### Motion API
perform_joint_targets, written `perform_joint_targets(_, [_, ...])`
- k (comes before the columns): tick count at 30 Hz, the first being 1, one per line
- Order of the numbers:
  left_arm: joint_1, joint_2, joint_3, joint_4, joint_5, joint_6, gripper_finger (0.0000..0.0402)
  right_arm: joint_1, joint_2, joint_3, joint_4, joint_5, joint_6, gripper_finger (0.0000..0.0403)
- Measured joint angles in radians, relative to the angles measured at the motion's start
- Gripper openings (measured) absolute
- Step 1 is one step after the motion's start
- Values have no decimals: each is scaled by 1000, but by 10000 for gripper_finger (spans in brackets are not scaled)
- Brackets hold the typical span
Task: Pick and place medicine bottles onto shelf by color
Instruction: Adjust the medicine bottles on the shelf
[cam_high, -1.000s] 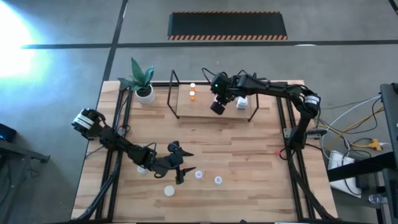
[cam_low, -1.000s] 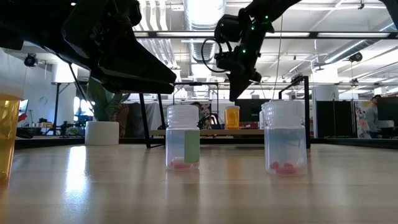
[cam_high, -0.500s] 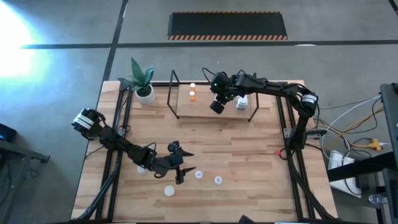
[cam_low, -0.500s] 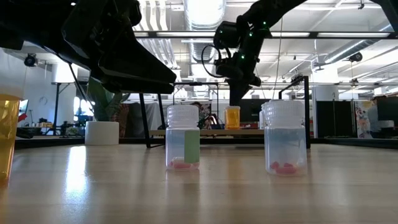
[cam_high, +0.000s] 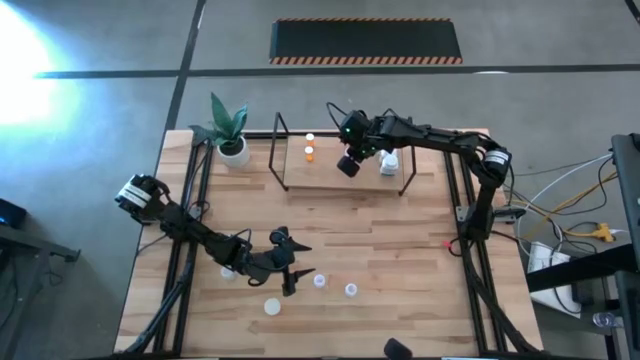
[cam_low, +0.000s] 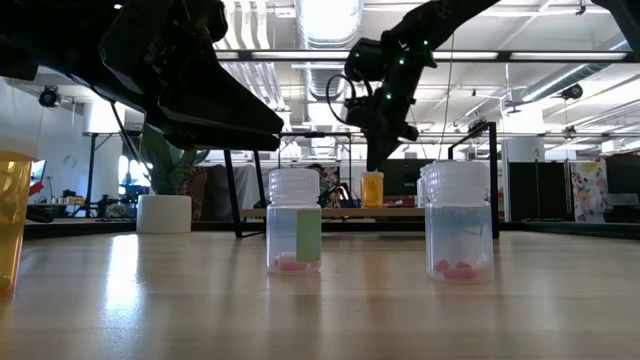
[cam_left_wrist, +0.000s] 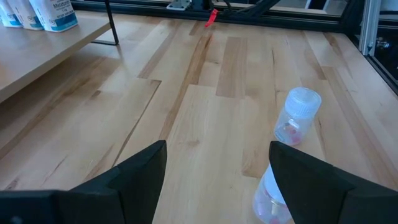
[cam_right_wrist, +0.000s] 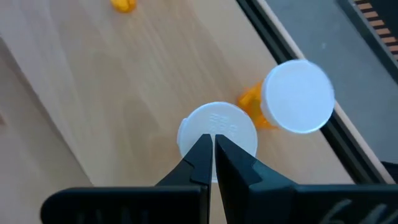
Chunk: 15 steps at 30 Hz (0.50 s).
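Medicine bottles sit in two groups — small round plastic cylinders with ribbed white caps. Two clear bluish ones (cam_low: 295, 221) (cam_low: 458, 220) stand upright and apart on the plank tabletop (cam_high: 380, 240), pink pills at their bottoms; an orange one (cam_low: 14, 220) is cut off at the low view's edge. On the shelf (cam_high: 330, 172), a pale smooth board in thin black wire, two orange bottles (cam_right_wrist: 297, 98) (cam_right_wrist: 217, 134) stand just beside each other, seen cap-up from above. The right gripper (cam_right_wrist: 212, 146) hovers over the nearer cap, fingers pressed together, holding nothing. The left gripper (cam_left_wrist: 217, 165) hangs low over the table's near part, fingers spread wide and empty. White labelled bottles (cam_left_wrist: 43, 14) on the shelf are cropped.
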<state>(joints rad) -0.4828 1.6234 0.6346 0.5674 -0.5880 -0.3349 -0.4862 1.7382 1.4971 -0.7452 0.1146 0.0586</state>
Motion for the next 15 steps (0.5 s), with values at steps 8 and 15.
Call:
perform_joint_targets(8, [0,0,0,0,0,0,267,-6,0,0,0,19,-1,12])
perform_joint_targets(15, [0,0,0,0,0,-1,267,-12,0,0,-5,19,0,12])
